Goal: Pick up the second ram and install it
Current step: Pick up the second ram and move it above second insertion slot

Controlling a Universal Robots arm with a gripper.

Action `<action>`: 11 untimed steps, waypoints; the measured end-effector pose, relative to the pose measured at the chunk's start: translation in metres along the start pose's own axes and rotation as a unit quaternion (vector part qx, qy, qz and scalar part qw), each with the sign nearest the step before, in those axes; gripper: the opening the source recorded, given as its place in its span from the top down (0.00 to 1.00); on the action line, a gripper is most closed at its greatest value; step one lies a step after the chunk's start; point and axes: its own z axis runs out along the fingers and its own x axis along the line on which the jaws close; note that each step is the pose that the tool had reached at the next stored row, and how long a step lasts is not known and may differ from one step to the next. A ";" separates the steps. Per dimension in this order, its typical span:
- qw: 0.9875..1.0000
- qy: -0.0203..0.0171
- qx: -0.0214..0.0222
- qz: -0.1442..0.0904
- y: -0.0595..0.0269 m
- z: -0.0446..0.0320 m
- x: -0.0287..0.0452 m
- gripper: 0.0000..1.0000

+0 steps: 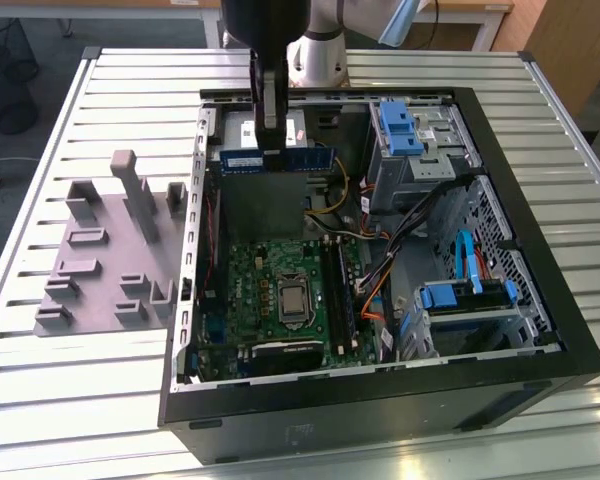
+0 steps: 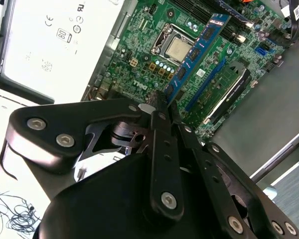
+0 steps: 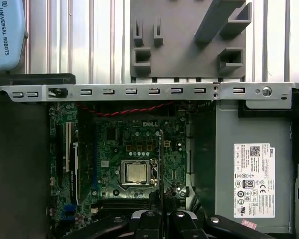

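We're looking at the gripper [image 1: 271, 145] hanging over the open computer case [image 1: 540, 370]. It's clamping the second ram [image 1: 278, 160] from above, closed on the stick's upper edge near its middle. In the exterior view the dark green-blue stick is lying level in the air, clear of the motherboard [image 1: 245, 290] below it and nearer the case's far wall than the processor socket [image 1: 293, 300]. The long black memory slots [image 1: 336, 290] are sitting on the exterior view's right of that socket (the stick is turned crosswise to them and isn't touching them). In the second wrist view the ram is stretching away from the gripper [image 2: 158, 102], black chips along its face, with the green board behind it. In the first wrist view it's showing edge-on, running out of the gripper [image 3: 162, 215] across the board. The grey fixture tray [image 1: 110, 250] is resting on the slatted worktop [image 1: 70, 420] beside the case, on the exterior view's left.
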 end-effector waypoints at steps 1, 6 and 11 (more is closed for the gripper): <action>1.000 0.000 0.000 0.000 -0.0005 0.0000 0.0000 0.86; 1.000 0.000 0.000 0.003 -0.0056 0.0002 -0.0001 0.86; 1.000 0.000 0.000 0.005 -0.0119 0.0007 -0.0001 0.86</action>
